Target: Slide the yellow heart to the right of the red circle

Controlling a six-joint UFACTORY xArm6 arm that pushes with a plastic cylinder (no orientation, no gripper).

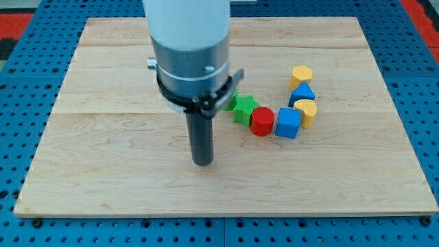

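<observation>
Yellow heart is lying near the surface's right side, touching the blue cube, which is sitting between it and the red circle. Its pointing cannot be told. My tip, carrying no claw, is moving just left of centre.

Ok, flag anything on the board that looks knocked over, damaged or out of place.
Nothing stands out. The green star, red circle, blue cube, yellow heart, blue triangle and yellow hexagon sit intact in a curved row. My tip is apart, toward the view's bottom, just left of centre.
</observation>
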